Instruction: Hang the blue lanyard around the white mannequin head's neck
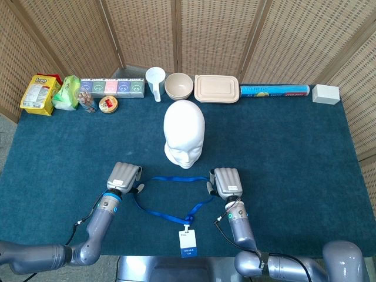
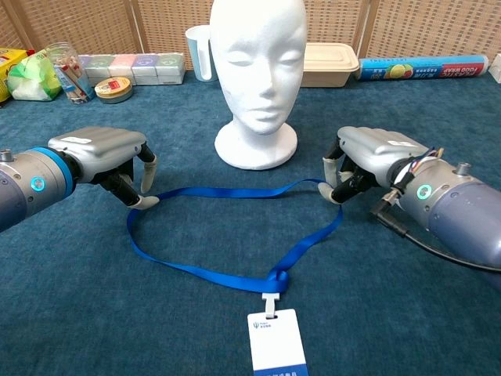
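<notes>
Where metal fingers [image 2: 145, 200] touch it, the flat blue lanyard [image 2: 223, 271] loops.

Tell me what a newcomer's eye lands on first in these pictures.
The white mannequin head stands out first, upright mid-table on the dark blue cloth, facing the robot. Just in front of it the blue lanyard lies in a flat loop with its white badge nearest the table's front edge. The left hand and right hand sit low at the loop's two upper corners, fingertips at the strap.
</notes>
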`<state>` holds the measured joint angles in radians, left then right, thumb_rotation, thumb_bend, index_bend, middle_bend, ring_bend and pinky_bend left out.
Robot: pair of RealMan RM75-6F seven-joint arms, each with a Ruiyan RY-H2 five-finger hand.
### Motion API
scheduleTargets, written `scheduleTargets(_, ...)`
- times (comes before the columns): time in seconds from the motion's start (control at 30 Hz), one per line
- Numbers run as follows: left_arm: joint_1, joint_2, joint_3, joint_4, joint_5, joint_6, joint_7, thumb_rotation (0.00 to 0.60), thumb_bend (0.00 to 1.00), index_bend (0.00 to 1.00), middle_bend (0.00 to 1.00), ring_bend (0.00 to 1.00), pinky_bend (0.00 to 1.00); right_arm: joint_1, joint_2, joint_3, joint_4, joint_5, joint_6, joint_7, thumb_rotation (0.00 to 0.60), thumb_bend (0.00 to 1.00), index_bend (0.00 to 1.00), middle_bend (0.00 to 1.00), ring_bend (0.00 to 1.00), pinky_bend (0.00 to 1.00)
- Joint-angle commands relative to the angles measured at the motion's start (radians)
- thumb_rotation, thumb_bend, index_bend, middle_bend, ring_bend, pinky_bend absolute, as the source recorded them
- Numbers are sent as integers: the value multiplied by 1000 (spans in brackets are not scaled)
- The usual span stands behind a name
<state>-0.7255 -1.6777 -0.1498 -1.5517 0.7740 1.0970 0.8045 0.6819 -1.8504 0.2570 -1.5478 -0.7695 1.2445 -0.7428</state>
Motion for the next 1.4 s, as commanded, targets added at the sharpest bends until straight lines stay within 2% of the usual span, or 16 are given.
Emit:
scheduleTargets(0.03,-5,-2,-1,10,-7,-4,-2,466,300,559,1000,1000,1000,1,-1,1,1,2,-2,0,498,500,624,858,1000,1000)
scheduleTargets(0.43,-27,-30,-2,58,-35,-18,-5,465,300,559,1000,1000,1000,6,-11,1,11,12,-7,-1,497,500,625,859,1000,1000)
scheduleTargets(0.87,-32,-57,-3,95,-49,-14,-23,511,321,669,1000,1000,1000,6,-13,-1,16,18,-4,-5,496,500,627,860,1000,1000)
scheduleTargets(1.4,-32,-68,-11,106,-50,-13,-56,530,339,708,1000,1000,1000,5,-13,-1,12,22,5,-13,497,500,629,861,1000,1000)
